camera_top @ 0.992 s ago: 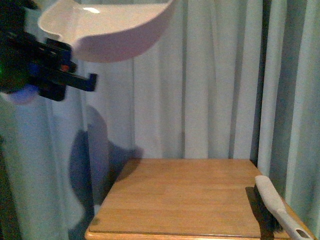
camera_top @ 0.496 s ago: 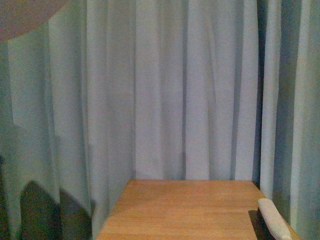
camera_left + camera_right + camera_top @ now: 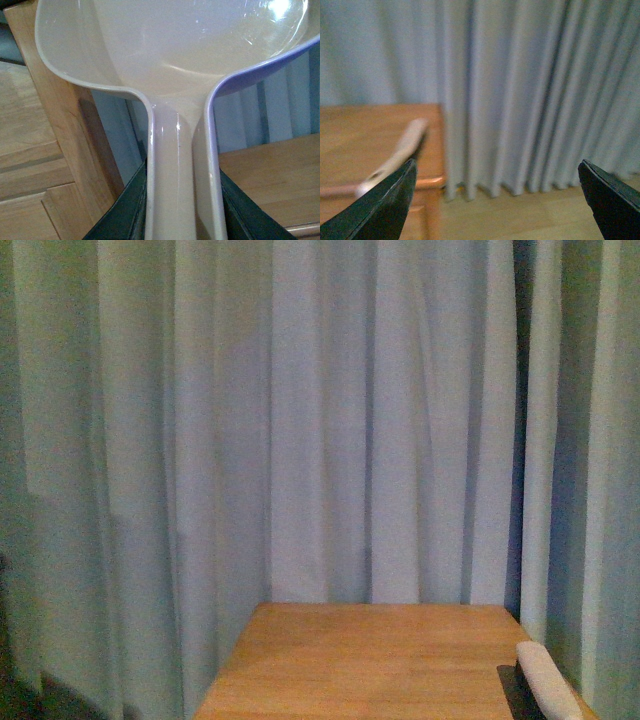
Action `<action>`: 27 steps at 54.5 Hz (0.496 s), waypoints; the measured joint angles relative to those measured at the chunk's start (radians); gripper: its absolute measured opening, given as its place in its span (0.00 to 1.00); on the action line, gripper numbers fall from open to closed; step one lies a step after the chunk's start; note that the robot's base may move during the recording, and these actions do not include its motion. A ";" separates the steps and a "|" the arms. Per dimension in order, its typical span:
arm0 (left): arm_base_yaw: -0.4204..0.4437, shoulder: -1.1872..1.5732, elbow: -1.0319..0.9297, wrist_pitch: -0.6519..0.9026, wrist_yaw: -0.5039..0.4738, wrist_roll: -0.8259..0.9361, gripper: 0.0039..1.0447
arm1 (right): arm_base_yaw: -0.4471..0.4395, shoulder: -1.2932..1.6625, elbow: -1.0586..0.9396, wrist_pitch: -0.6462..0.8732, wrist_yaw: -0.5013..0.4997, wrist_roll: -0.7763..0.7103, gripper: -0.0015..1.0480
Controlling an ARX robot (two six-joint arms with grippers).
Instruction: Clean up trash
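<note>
Left wrist view: dustpan [image 3: 175, 55] cropped, handle clamped in left claw [image 3: 181, 205]; right claw [image 3: 497, 180] apart.

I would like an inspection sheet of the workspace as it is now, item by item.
Surface: wooden table, no litter seen on the visible part.
Job's things: trash, nothing seen in any view.
Clutter: brush lying at the table's right edge.
Grippers: left tool shut on the handle of a beige dustpan, whose visible inside holds nothing; right tool open, holding nothing.
Cables: nothing seen.
Surroundings: pale curtains behind the table; wooden floor.
</note>
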 joint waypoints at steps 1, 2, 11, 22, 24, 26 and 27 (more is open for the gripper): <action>0.000 0.000 0.000 0.000 0.000 -0.001 0.26 | 0.035 0.035 0.001 0.045 0.090 -0.023 0.93; 0.000 0.000 0.000 0.000 0.000 -0.002 0.26 | 0.066 0.072 0.003 0.080 0.173 -0.031 0.93; 0.000 0.000 0.000 0.000 0.004 -0.003 0.26 | 0.106 0.413 0.128 0.074 0.326 0.002 0.93; 0.001 0.000 0.000 0.000 0.003 -0.006 0.26 | 0.044 0.782 0.440 -0.068 0.100 0.159 0.93; 0.001 0.000 0.000 0.000 0.004 -0.006 0.26 | 0.044 0.846 0.500 -0.108 0.054 0.186 0.93; 0.001 0.000 0.000 0.000 0.004 -0.006 0.26 | 0.044 0.918 0.568 -0.145 0.008 0.213 0.93; 0.001 0.000 0.000 0.000 0.004 -0.006 0.26 | 0.044 0.935 0.585 -0.153 0.001 0.219 0.93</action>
